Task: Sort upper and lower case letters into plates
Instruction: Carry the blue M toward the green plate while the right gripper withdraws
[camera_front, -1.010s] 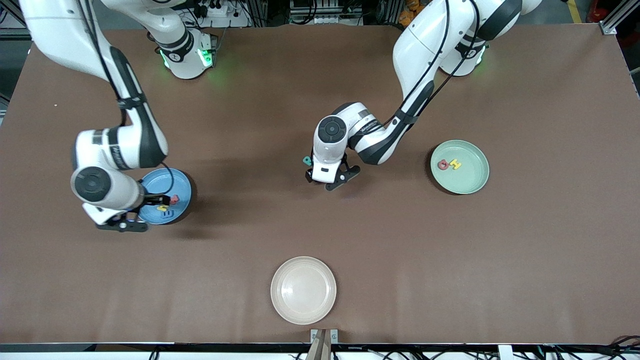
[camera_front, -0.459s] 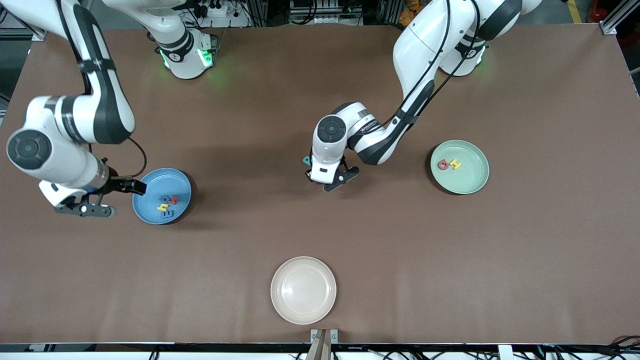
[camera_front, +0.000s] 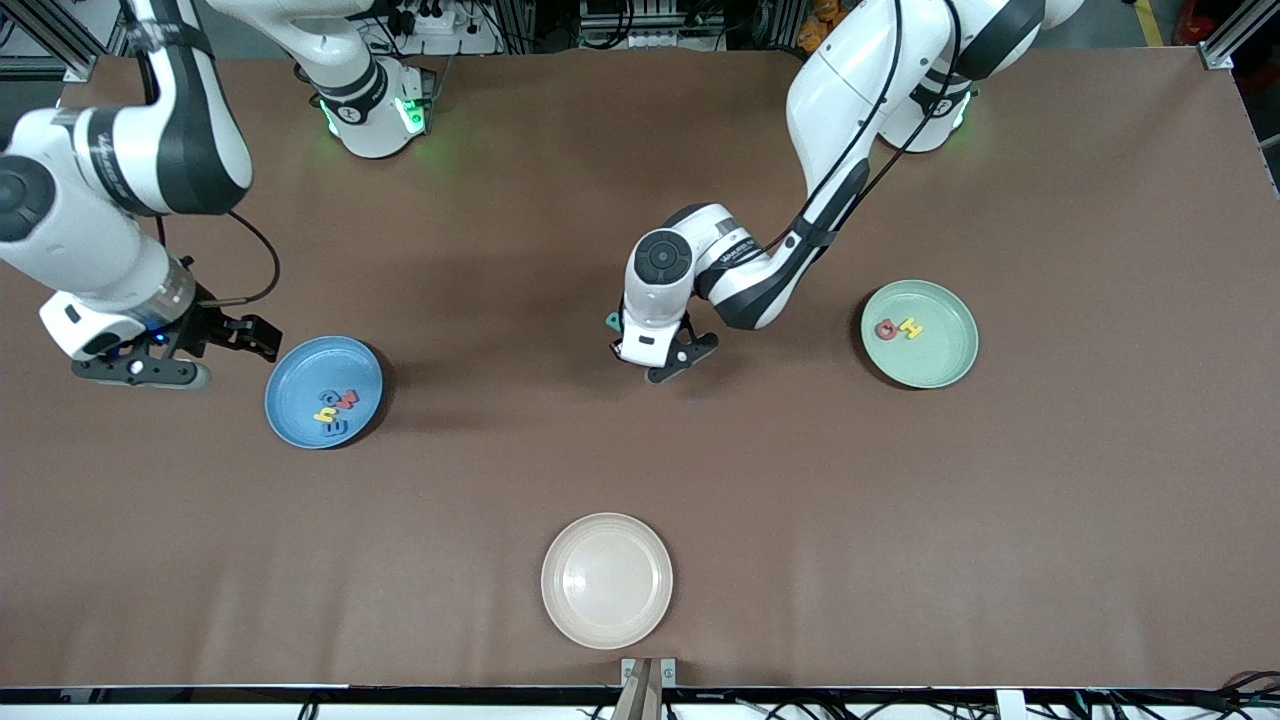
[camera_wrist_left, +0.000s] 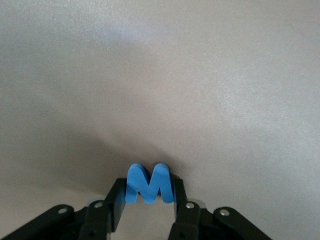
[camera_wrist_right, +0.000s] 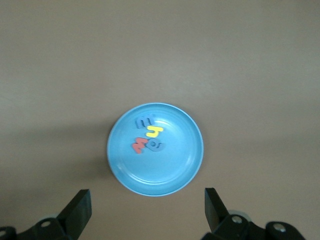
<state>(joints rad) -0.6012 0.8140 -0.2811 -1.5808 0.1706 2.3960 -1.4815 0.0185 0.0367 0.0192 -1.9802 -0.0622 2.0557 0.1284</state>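
Seen in the left wrist view, a blue letter M (camera_wrist_left: 150, 183) stands low over the brown table, and my left gripper (camera_wrist_left: 149, 189) is shut on its two sides. From the front, that left gripper (camera_front: 650, 352) is at mid-table, with a teal letter (camera_front: 613, 321) lying beside it. The sky-blue plate (camera_front: 290, 370) holds several letters, among them a red one (camera_front: 347, 397) and a yellow one (camera_front: 326, 411). My right gripper (camera_front: 262, 338) hangs open and empty just off that plate's rim (camera_wrist_right: 156, 186). In the mint plate (camera_front: 945, 365) lie a red letter (camera_front: 886, 329) and a yellow H (camera_front: 910, 328).
A cream-white plate (camera_front: 607, 580) sits empty near the table's front edge, nearer the front camera than everything else. The left arm's forearm stretches low from its base to mid-table.
My right gripper has pulled back off the blue plate toward its own end of the table, staying open. The left gripper's fingers have closed in on the blue M.
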